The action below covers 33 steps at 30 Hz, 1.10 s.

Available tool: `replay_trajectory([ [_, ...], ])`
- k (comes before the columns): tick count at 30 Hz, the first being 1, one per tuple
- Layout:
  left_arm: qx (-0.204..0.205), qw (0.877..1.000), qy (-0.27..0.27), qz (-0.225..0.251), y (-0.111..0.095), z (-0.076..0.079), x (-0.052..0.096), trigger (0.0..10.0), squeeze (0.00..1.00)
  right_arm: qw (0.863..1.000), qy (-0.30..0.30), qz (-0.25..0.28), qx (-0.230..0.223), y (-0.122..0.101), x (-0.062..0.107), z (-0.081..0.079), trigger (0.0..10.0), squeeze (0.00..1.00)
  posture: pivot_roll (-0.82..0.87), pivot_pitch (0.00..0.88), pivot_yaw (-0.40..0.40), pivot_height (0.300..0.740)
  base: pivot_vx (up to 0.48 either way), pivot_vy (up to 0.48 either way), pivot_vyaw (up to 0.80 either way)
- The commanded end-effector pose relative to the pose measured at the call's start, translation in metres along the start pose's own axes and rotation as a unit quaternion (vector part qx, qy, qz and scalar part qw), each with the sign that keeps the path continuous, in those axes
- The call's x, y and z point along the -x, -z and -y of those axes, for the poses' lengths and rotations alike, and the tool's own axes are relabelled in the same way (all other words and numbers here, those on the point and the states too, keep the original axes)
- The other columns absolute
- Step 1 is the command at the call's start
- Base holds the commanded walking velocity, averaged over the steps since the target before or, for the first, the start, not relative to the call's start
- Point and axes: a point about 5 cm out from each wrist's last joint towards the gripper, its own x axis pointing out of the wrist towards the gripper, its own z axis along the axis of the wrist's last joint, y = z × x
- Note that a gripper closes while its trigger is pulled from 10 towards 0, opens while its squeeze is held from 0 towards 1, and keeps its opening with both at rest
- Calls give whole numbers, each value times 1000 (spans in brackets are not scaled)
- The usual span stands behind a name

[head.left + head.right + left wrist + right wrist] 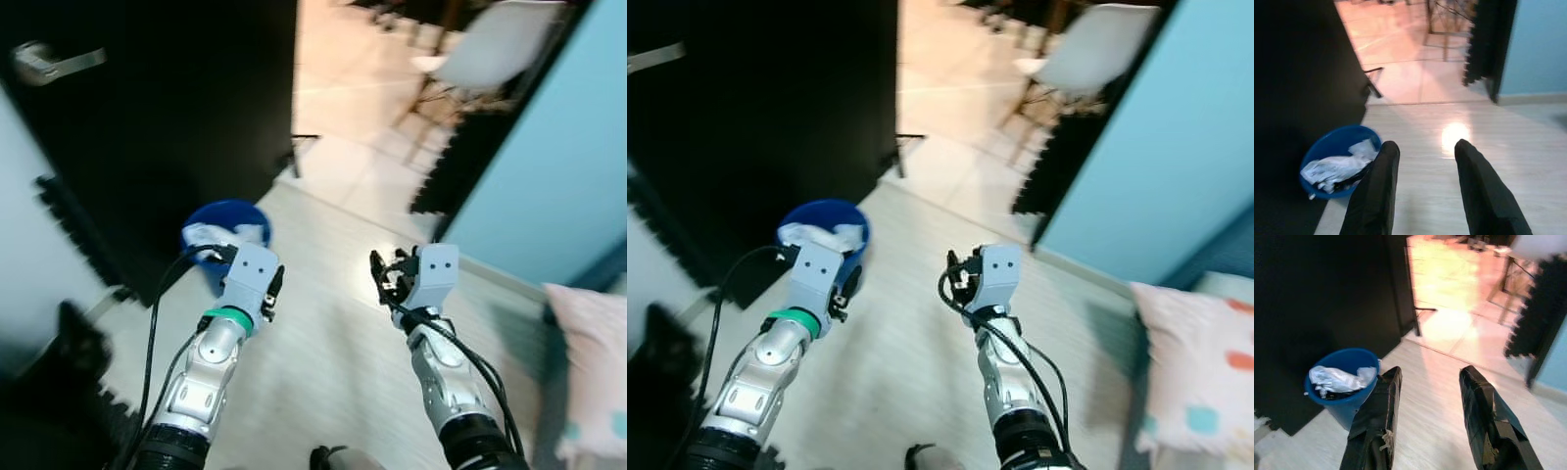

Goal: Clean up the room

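- Both arms are reaching forward over the pale floor (333, 343): the left gripper (1422, 161) and the right gripper (1430, 387) are holding nothing, fingers spread.
- Judging by this, the robot is standing between pickups; next it needs to find loose litter.
- Waste is sitting in the blue bin (227, 235), crumpled white paper (1334, 169) inside, beside the black door (157, 108).
- Blur is hiding detail; the pink thing (588, 372) is possibly a cushion, cut off.

Pale wood-look floor (333, 323), blue bin (227, 227) of crumpled white paper (1334, 169) standing on it
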Motion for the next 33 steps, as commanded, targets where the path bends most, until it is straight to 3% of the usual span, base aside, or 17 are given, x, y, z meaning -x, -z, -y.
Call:
replay_trajectory([
  [1, -1, 1000, -1, 0, 0, 1, 0, 10000, 0, 1000, 6, -6, -8, 3, 2, 1, 10000, 0, 56, 0, 25, 731, 0, 0, -788],
  [24, -3, 1000, -19, 19, -7, -2, -2, 10000, 0, 1000, 9, -1, -11, 2, 1, 2, 10000, 0, 51, 0, 26, 731, 33, 0, -786],
  [33, -2, 1000, -20, 20, -7, -2, -2, 10000, 0, 1000, 6, 2, -6, 1, 1, 1, 10000, 0, 51, 0, 24, 731, 341, 0, -111],
])
